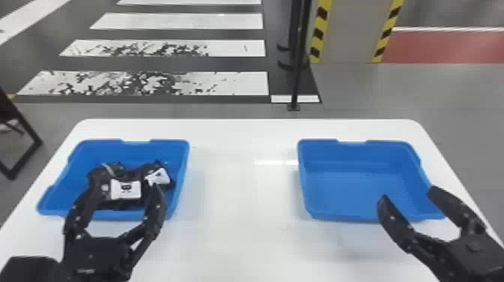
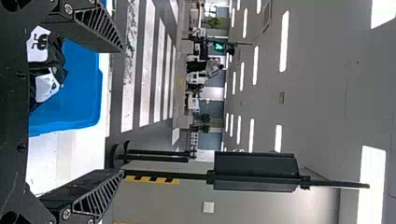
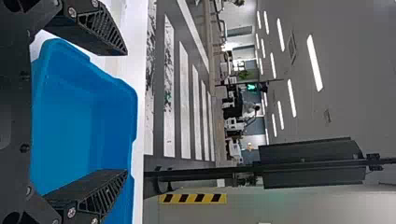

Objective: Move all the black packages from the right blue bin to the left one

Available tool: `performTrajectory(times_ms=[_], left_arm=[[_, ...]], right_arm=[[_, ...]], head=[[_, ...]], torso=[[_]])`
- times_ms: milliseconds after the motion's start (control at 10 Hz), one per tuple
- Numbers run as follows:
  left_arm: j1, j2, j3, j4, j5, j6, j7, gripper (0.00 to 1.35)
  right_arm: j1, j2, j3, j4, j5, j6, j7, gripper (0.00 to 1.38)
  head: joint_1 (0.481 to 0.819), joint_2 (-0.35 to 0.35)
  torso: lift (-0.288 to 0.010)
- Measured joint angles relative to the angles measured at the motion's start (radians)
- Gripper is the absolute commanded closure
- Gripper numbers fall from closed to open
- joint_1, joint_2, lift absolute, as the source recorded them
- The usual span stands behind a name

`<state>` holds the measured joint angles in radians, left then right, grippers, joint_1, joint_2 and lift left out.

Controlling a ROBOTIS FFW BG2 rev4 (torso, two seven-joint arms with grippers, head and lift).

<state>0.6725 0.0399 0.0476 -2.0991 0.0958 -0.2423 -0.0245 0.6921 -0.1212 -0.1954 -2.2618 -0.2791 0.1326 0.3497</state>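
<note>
Black packages (image 1: 108, 174) lie in left bin (image 1: 108, 151) on table (image 1: 240, 210), left tool (image 1: 124, 187) and right tool (image 1: 408, 193) gaping, empty.

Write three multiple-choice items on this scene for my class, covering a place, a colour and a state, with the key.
1. Where do the black packages lie?
A) On the floor
B) In the left bin
C) In the right bin

2. What colour is the table?
A) White
B) Red
C) Green

3. How is the right gripper?
A) Shut, empty
B) Shut on a package
C) Open, empty

Key:
1. B: they sit together inside its blue walls.
2. A: its bare top shows white.
3. C: its fingers stand well apart with nothing held between them.
</note>
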Motion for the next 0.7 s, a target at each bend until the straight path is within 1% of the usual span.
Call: performTrajectory(times_ms=[700], left_arm=[[0.002,0.0,0.002,-0.001,-0.006,-0.02,0.001,0.12]], right_arm=[[0.002,0.0,-0.002,0.006,-0.012,-0.011,0.0,0.14]], head=[[0.695,0.014]], torso=[[-0.14]])
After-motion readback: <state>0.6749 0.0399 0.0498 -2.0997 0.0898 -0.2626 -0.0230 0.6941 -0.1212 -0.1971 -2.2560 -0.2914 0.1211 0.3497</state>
